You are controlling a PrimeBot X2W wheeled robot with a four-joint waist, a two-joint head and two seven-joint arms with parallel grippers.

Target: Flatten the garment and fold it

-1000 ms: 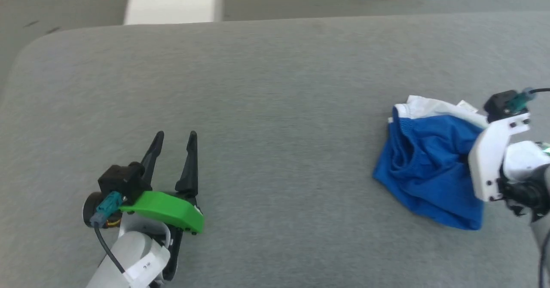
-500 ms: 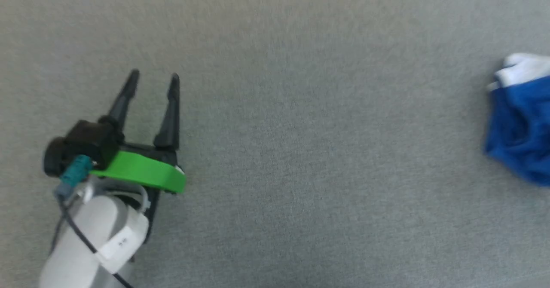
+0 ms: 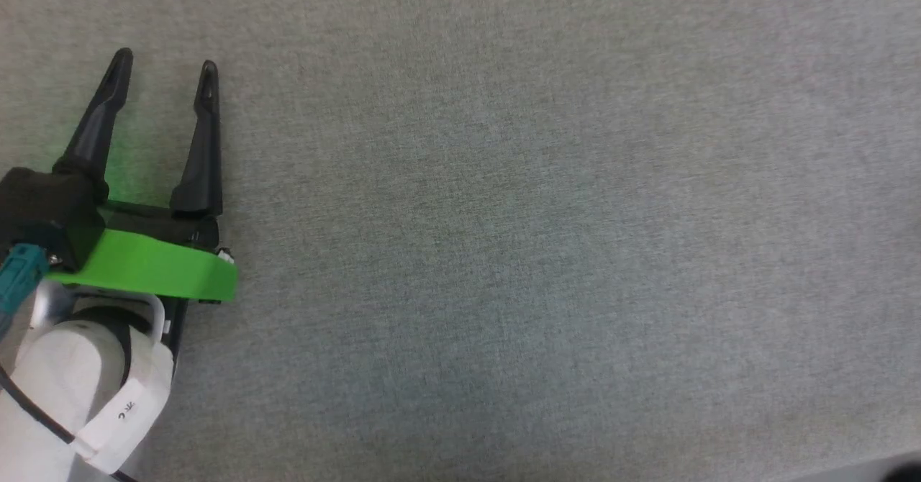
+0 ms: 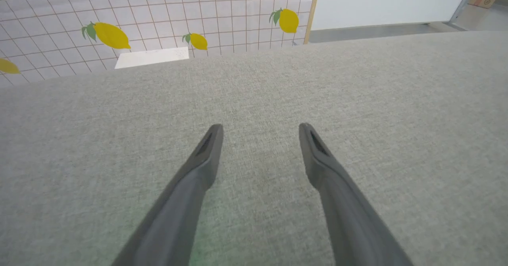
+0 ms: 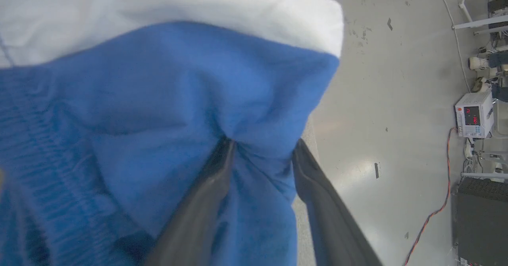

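Blue garment (image 5: 158, 99) between right gripper (image 5: 262, 143) jaws; wrist view

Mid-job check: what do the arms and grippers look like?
The left gripper has two tapering black fingers on a black base, backed by a green plate. A teal connector feeds a black cable along the pale forearm, which wears a white printed tag. The right gripper shows two dark grey tapering fingers.

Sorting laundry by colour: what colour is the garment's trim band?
White trim band on the royal-blue garment; right wrist view shows it best.
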